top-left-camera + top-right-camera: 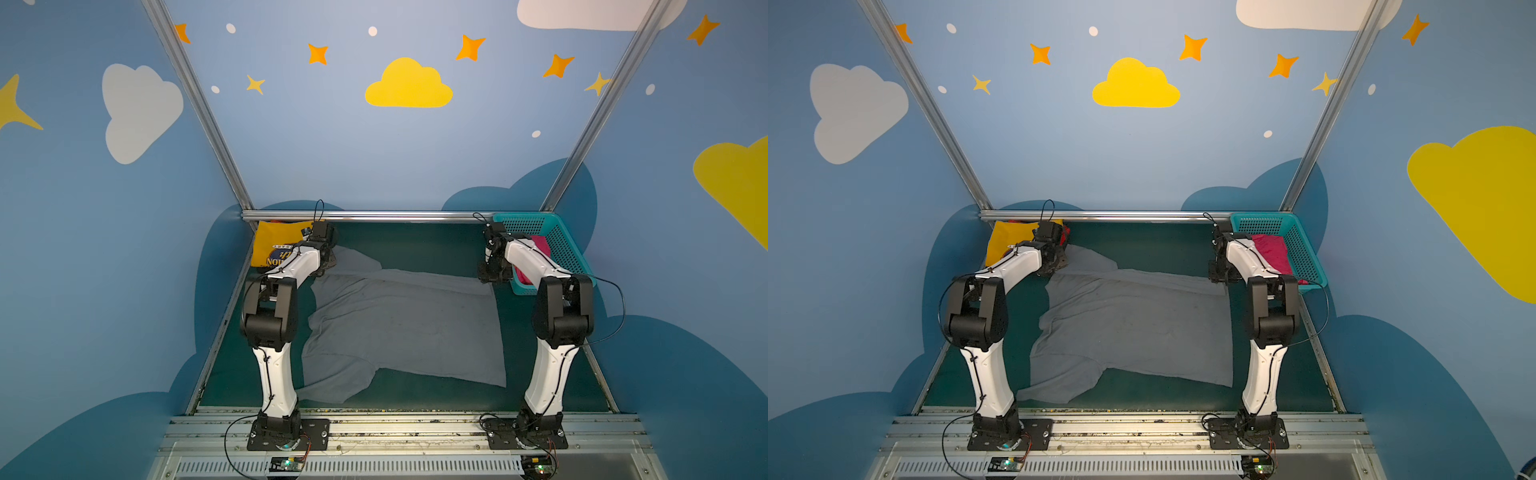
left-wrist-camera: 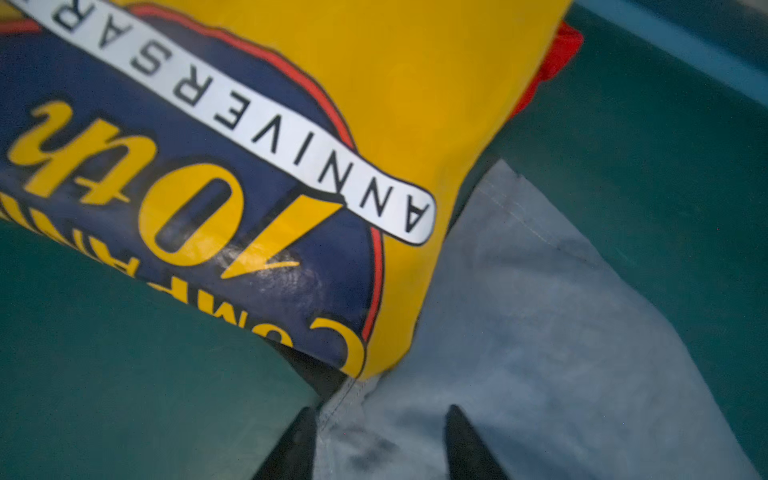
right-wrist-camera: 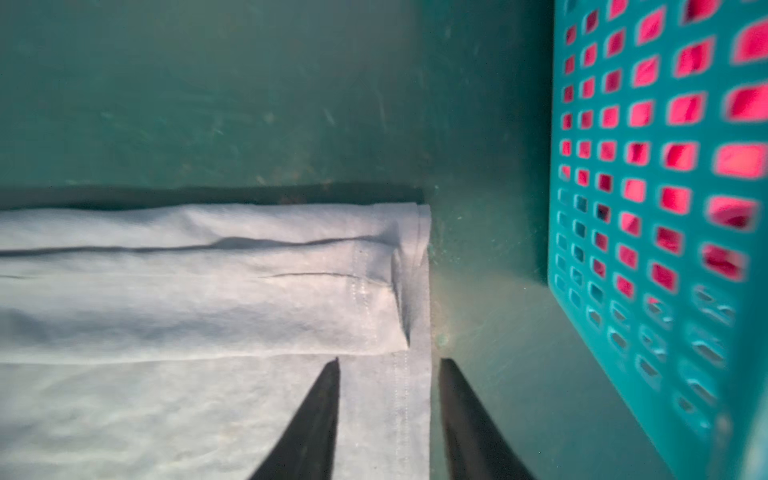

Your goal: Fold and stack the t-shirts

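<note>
Grey tee (image 1: 399,324), far corners beneath left gripper (image 2: 381,409) and right gripper (image 3: 390,361), both released, empty; pink tee (image 1: 1268,253) part-hidden in basket (image 1: 1304,253).

Down low: left gripper (image 2: 378,440) just over grey t-shirt (image 2: 519,311), jaws apart, dark fingertips (image 2: 465,440) straddling cloth beside stitched hem. Grey fabric lying flat, smudged, spreading across green table (image 2: 124,353). Yellow t-shirt (image 2: 415,104) folded just beyond, corner meeting grey hem. Navy print clear to read: white ANNIVERSARY banner (image 2: 257,120), yellow "10th" below it. Red cloth (image 2: 559,54) peeking from under yellow shirt's far edge.
</note>
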Controlling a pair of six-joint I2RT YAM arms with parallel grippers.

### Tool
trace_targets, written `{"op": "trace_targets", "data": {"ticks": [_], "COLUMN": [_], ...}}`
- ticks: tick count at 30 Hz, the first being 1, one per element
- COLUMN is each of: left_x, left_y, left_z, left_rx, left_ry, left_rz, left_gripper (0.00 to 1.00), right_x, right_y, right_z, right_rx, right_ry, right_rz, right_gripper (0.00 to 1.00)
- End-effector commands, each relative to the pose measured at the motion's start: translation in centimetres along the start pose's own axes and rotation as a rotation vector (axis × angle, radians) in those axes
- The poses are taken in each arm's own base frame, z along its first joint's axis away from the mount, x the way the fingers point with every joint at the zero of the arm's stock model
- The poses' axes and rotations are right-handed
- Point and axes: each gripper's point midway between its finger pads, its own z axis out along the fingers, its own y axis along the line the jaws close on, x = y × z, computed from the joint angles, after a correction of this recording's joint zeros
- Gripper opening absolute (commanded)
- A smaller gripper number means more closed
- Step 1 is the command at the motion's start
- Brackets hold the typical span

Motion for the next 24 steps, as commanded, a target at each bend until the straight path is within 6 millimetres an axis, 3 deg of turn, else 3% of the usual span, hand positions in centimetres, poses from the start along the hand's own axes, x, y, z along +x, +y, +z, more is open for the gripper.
{"op": "trace_targets", "data": {"ticks": [1, 5, 8, 11, 13, 15, 17, 24], "left_x": [-2.5, -2.8, -2.1, -0.3, 1.0, 2.1, 3.2, 5.8], "left_y": [-1.1, -3.6, -5.3, -7.1, -7.9, -8.1, -7.9, -6.2], "left_z": [-2.8, -2.0, -0.9, -0.2, 0.4, 1.2, 2.0, 4.1], "left_rx": [0.012, 0.07, 0.103, 0.156, 0.191, 0.201, 0.185, 0.103], "left_ry": [-0.059, -0.02, 0.06, 0.123, 0.15, 0.182, 0.219, 0.28], "left_rz": [0.03, 0.061, 0.087, 0.092, 0.079, 0.065, 0.052, 0.011], "left_gripper": [0.63, 0.7, 0.68, 0.53, 0.41, 0.34, 0.3, 0.29], "right_x": [-0.7, -0.9, -0.5, 1.0, 2.1, 3.1, 3.9, 4.3], "right_y": [-0.2, 1.7, 5.0, 8.5, 10.0, 10.8, 11.5, 11.0], "right_z": [-3.4, -3.9, -3.9, -3.1, -2.1, -0.6, 0.9, 4.2], "right_rx": [-0.003, -0.112, -0.273, -0.394, -0.42, -0.421, -0.421, -0.332], "right_ry": [-0.065, -0.077, -0.059, -0.012, 0.031, 0.084, 0.14, 0.239], "right_rz": [-0.002, 0.019, 0.023, 0.007, -0.007, -0.011, -0.012, -0.022], "right_gripper": [0.5, 0.51, 0.35, 0.13, 0.06, 0.0, 0.0, 0.0]}}
